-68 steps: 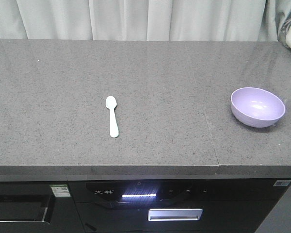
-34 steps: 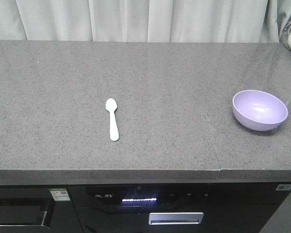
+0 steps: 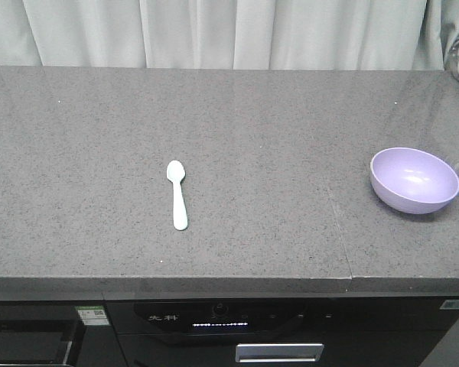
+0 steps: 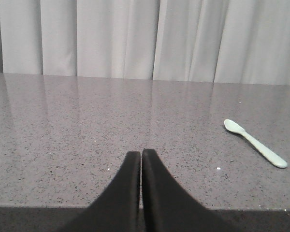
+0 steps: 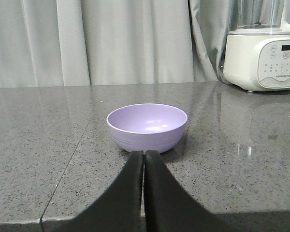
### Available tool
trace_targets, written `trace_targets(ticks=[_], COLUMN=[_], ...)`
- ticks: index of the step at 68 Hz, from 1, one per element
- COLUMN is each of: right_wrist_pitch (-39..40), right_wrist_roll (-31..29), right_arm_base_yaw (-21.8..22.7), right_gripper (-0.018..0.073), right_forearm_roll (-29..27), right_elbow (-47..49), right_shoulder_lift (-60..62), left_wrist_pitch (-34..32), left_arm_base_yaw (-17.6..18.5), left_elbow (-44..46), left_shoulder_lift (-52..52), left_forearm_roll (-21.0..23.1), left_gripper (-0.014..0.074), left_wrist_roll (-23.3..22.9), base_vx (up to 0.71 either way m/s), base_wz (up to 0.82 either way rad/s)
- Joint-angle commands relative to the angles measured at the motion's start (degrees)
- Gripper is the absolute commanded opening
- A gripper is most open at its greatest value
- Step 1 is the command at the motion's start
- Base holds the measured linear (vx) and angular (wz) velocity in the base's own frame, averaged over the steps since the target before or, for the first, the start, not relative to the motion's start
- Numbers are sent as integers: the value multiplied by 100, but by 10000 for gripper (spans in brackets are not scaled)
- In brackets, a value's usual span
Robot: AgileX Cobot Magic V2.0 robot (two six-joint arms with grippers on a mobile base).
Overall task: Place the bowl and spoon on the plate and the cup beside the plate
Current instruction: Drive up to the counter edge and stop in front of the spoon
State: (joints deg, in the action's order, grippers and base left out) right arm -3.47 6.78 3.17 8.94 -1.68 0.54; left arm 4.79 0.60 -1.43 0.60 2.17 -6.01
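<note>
The spoon point(image 3: 177, 195) lies flat mid-surface, well apart from the bowl point(image 3: 414, 180), which stands upright near the right end of the grey speckled countertop point(image 3: 252, 115), with open stone between them. The left gripper point(image 4: 141, 154) and right gripper point(image 5: 144, 154) sit at the front edge, jaws pressed together. A pale curtain point(image 3: 214, 34) hangs behind.

Blender point(image 5: 262, 54) jug, seemingly glass, cropped at top.

Spoon point(image 3: 177, 193) lies well left of bowl point(image 3: 414, 180).
</note>
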Motion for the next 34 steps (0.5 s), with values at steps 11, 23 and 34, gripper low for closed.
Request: trace_targets(ticks=[11, 23, 34], right_wrist_pitch=[397, 397, 397], right_wrist_roll=[-8, -8, -8], right_arm_base_yaw=[40, 40, 40], right_gripper=[-5, -5, -5], right_forearm_roll=[40, 40, 40], right_elbow=[-82, -82, -82], right_shoulder_lift=[66, 66, 66], left_wrist_pitch=[-400, -400, -400], left_arm_base_yaw=[-2, -2, -2], left_elbow=[-173, -173, -173], left_shoulder_lift=[99, 99, 99], left_forearm_roll=[7, 7, 7], left_gripper=[-6, -6, -6], left_wrist_roll=[-47, -47, -47], base_vx=[4, 4, 4], base_wz=[0, -1, -1])
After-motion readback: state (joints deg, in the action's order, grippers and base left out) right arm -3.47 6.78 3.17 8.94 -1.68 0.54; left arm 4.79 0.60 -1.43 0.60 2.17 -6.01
